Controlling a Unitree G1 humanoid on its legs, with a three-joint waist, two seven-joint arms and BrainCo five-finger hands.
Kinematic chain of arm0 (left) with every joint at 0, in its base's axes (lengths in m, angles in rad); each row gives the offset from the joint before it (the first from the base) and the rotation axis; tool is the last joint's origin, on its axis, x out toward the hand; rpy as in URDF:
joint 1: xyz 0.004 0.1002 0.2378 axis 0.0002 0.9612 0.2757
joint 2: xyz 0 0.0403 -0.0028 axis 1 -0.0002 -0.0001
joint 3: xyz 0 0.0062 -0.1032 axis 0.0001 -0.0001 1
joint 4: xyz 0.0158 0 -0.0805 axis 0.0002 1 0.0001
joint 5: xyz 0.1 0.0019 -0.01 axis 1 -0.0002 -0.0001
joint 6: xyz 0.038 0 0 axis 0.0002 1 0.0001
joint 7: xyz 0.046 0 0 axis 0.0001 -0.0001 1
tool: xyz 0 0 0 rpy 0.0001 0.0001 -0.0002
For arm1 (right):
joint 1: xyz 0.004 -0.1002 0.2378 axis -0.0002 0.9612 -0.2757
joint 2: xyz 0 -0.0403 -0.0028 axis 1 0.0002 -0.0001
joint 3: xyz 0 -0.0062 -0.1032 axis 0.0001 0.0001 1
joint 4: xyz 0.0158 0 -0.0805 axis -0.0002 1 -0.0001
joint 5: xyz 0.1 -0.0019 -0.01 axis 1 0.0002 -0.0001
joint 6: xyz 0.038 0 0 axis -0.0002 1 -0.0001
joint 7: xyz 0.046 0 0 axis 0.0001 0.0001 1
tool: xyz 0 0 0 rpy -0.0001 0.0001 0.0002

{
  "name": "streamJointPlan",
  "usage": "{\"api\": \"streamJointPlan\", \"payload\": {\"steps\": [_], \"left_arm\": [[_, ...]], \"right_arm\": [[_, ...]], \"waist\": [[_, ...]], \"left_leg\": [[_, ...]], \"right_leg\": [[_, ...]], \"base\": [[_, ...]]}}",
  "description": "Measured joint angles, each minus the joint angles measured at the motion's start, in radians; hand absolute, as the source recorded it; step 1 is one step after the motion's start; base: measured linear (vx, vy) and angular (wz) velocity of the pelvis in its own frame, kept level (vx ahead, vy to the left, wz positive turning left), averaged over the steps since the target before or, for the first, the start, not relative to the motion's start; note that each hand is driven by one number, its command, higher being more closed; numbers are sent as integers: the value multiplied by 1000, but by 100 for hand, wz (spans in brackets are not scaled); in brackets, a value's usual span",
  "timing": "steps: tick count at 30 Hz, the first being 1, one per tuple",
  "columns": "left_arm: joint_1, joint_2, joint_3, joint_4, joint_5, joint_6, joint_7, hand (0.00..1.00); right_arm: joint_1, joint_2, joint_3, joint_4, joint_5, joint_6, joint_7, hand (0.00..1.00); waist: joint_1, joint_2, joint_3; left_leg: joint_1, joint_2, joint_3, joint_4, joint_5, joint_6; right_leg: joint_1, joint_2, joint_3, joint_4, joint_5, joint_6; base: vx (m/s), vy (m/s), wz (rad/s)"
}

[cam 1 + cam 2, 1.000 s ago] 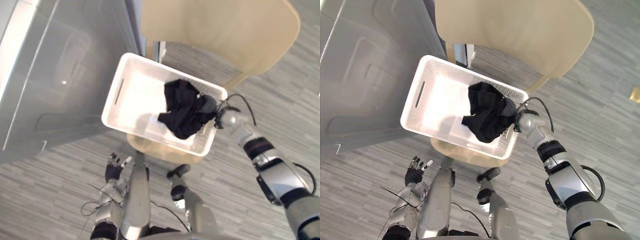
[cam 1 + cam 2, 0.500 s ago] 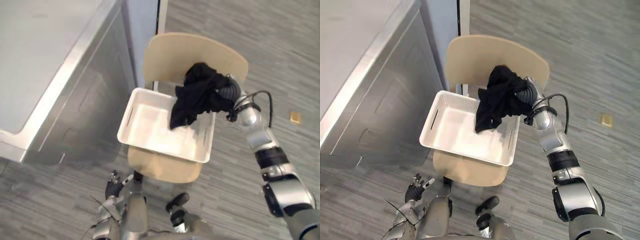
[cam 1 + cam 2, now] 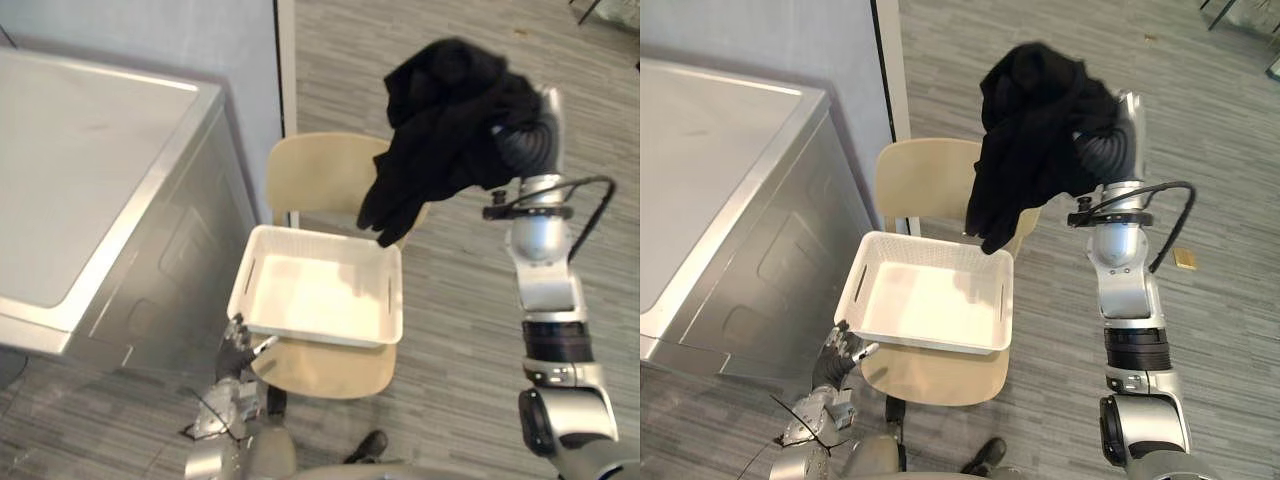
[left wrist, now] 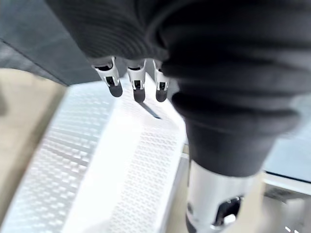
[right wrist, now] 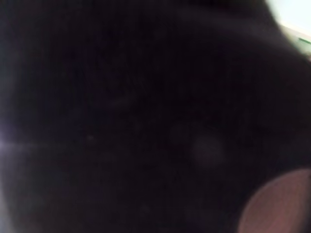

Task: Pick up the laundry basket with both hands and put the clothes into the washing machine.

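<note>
A bundle of black clothes [image 3: 445, 130] hangs high in the air above the chair's backrest, draped over my right hand [image 3: 527, 140], which is raised on an upright arm. The dark cloth [image 5: 121, 111] covers the right wrist view. Below it, the white laundry basket [image 3: 315, 295] sits on the chair seat with nothing in it. My left hand [image 3: 237, 345] is low by the basket's near left corner, its fingers [image 4: 136, 85] straight above the basket's perforated wall [image 4: 97, 160], holding nothing.
The beige chair [image 3: 320, 180] stands against the silver washing machine [image 3: 90, 180], whose flat top fills the left side. A pale wall panel [image 3: 180, 40] rises behind both. Grey plank floor [image 3: 450, 300] lies open to the right of the chair.
My right arm has lifted the black clothes out of the basket and high above the chair. The camera has pulled back and up. The left hand has risen a little.
</note>
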Motion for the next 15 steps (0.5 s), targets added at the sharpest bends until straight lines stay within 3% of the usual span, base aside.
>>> {"api": "streamJointPlan", "payload": {"steps": [4, 8, 11, 15], "left_arm": [[21, 4, -38, -189, 40, -33, -1, 0], [7, 28, -88, -369, 126, -98, 3, 0], [-51, 69, -130, -401, 168, -123, 9, 0], [-160, 110, -163, -400, 177, -124, 6, 0]], "right_arm": [[0, -1, -2, -71, 31, -13, -9, 100], [0, -1, 9, -137, 75, -46, 3, 100], [0, 1, 19, -168, 108, -56, 36, 100], [0, 3, 84, -172, 127, -58, 82, 100]], "waist": [[-4, 28, -27], [-22, 59, -49], [-37, 69, -58], [-64, 69, -58]], "left_leg": [[20, 5, 30, 0, -3, 0], [31, 10, 60, -1, -3, 0], [46, 11, 92, -2, -6, 1], [62, 11, 132, -3, -9, 2]], "right_leg": [[2, 3, 30, -4, 4, -3], [2, 13, 62, -30, 21, 3], [3, 17, 93, -53, 43, -1], [1, 20, 133, -75, 66, -5]], "base": [[-9, 17, -21], [-17, 8, -25], [-5, 10, -28], [-8, 9, -29]]}}
